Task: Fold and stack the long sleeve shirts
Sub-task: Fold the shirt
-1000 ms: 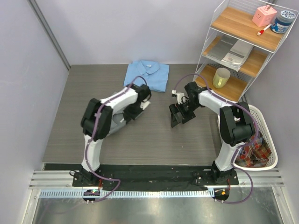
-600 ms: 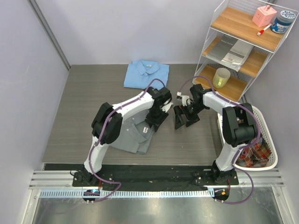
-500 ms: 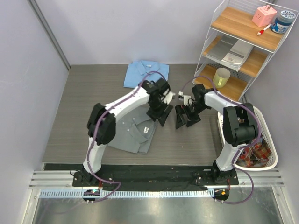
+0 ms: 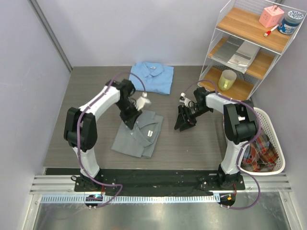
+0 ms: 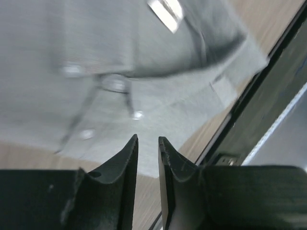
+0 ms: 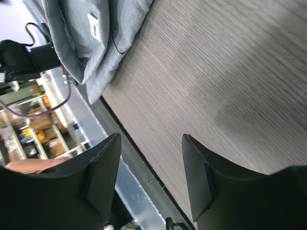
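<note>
From above, the grey shirt lies folded on the bench, near the middle. The light blue shirt sits folded at the far edge, well apart from it. The left fingers hang over the grey shirt's far left corner, and the right fingers are just to its right, over bare bench. I judge the folding done and the stacking not yet begun. The next move calls for a grip on the grey bundle's edges that lifts it onto the blue one without spilling the folds.

On the left wrist view, the fingers stand a narrow slit apart with nothing between them. The grey shirt below shows collar, buttons and a label, blurred.

On the right wrist view, the fingers are well apart and empty. The grey shirt shows a soft, rounded folded edge.
</note>
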Motion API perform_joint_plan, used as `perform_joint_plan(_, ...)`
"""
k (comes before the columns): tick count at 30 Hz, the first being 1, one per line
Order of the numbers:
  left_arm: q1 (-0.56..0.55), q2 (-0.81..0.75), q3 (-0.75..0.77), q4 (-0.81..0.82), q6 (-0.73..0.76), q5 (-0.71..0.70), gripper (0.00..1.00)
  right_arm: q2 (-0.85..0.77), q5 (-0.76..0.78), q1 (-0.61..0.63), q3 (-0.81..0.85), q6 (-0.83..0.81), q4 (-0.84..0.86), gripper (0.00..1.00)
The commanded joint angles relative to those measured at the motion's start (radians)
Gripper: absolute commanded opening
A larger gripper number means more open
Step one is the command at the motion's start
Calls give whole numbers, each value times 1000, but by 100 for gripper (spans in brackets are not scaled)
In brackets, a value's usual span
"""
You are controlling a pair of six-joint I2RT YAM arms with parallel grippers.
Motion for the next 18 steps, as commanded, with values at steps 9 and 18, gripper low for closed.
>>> perform_joint_plan(9, -386, 149, -160, 330, -464, -21, 14, 86, -76, -72, 35, -134, -194, 55)
perform_joint_plan(18, -149, -55, -71, 631, -942, 132, 37, 136, 4, -31, 158, -177, -274, 59)
